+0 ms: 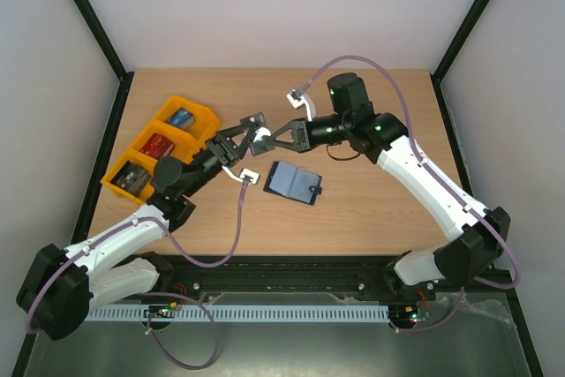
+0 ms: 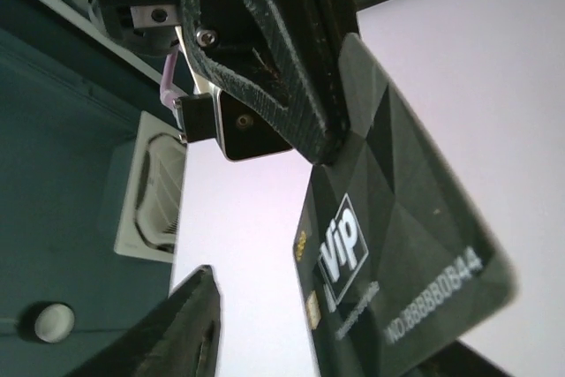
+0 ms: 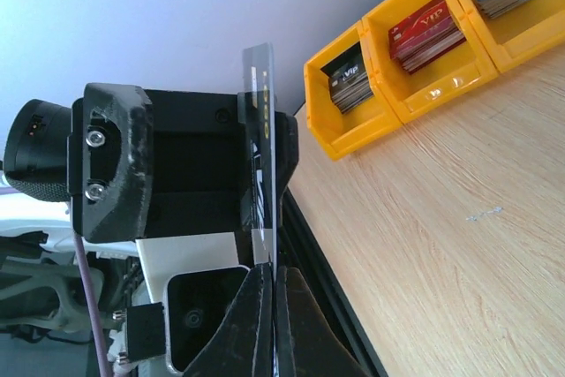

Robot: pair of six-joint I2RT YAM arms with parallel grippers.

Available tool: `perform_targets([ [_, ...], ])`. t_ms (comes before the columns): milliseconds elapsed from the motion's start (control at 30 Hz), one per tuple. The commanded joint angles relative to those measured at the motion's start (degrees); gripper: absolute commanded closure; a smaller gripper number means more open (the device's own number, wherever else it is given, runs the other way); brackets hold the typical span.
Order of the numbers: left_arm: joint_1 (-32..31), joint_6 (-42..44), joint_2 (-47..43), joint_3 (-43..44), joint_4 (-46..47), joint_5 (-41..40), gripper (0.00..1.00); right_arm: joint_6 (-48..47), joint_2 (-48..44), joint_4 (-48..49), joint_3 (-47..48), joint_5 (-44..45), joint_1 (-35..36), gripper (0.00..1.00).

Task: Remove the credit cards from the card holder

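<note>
1 VIP card [image 2: 397, 253] in right fingers [image 3: 250, 328]; 1 card holder [image 1: 296, 182] lies open.

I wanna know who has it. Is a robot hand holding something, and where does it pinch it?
The right gripper pinches the dark grey VIP card by one edge. The left gripper stands open around it.
</note>
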Motion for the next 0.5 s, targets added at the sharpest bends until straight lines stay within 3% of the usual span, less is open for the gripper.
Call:
perform_targets([
  [0, -0.3, 0.6, -1.4, 1.2, 0.4, 0.9, 0.66, 1.0, 1.0, 2.5, 1.5, -0.5, 0.6, 0.98],
  [100, -0.6, 0.5, -2.1, 0.8, -0.9, 0.9, 0.95, 0.7, 1.3, 2.3, 1.8, 0.2, 0.6, 0.98],
  [167, -0.7, -0.2, -2.9, 0.7, -3.4, -0.5, 0.98, -0.4, 1.2, 1.6, 2.6, 2.1, 0.5, 0.98],
  [200, -1.0, -0.6, -3.5, 0.9, -6.8, -2.4, 0.98, -1.2, 1.1, 0.7, 3.2, 4.5, 0.4, 0.94],
  [233, -1.5, -0.7, -4.3, 1.3, -9.6, -5.0, 0.98, -1.8, 1.1, -0.3, 3.8, 7.7, 0.2, 0.82],
  [300, -2.7, -1.7, -5.8, 3.2, -23.7, -13.2, 0.98, -1.9, 0.8, -2.1, 4.6, 15.3, -0.9, 0.51],
  [367, -3.2, -6.5, -5.5, 8.6, -40.3, -22.8, 0.98, -0.5, 0.4, -2.8, 3.8, 21.3, -3.2, 0.27],
  [400, -3.1, -11.2, -4.0, 12.2, -49.5, -28.1, 0.98, 0.2, 0.2, -2.9, 3.4, 22.9, -4.6, 0.03],
  [467, -2.2, -22.1, 1.5, 20.3, -66.1, -39.2, 0.98, 1.0, 0.0, -3.3, 2.2, 25.9, -7.0, 0.01],
])
